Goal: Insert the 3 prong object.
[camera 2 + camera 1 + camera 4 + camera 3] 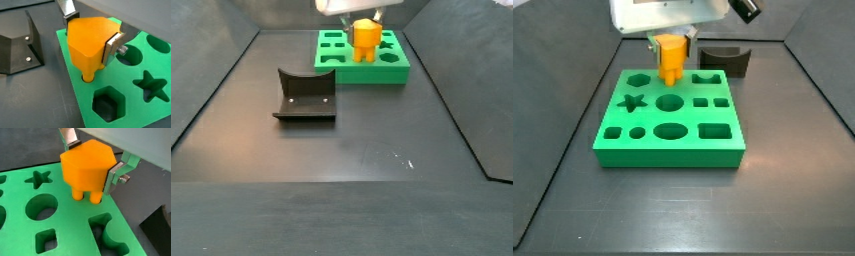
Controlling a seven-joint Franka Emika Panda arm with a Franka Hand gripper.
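The 3 prong object (85, 169) is an orange-yellow plastic piece with a chunky head and round prongs below. My gripper (93, 162) is shut on its head, silver fingers on either side. The prongs stand upright with their tips at the surface of the green block (67, 235), at holes near one edge of it. In a wrist view (90, 45) one prong tip enters a hole at the block's (120, 107) edge. In both side views the piece (672, 58) (366, 38) stands on the block (667, 140) (392, 72) under my gripper (672, 48) (366, 28).
The green block has several cutouts: a star (38, 177), a round hole (41, 206), a hexagon (108, 103). The dark fixture with a curved notch (305, 96) (724, 60) stands on the floor beside the block. Dark walls ring the floor.
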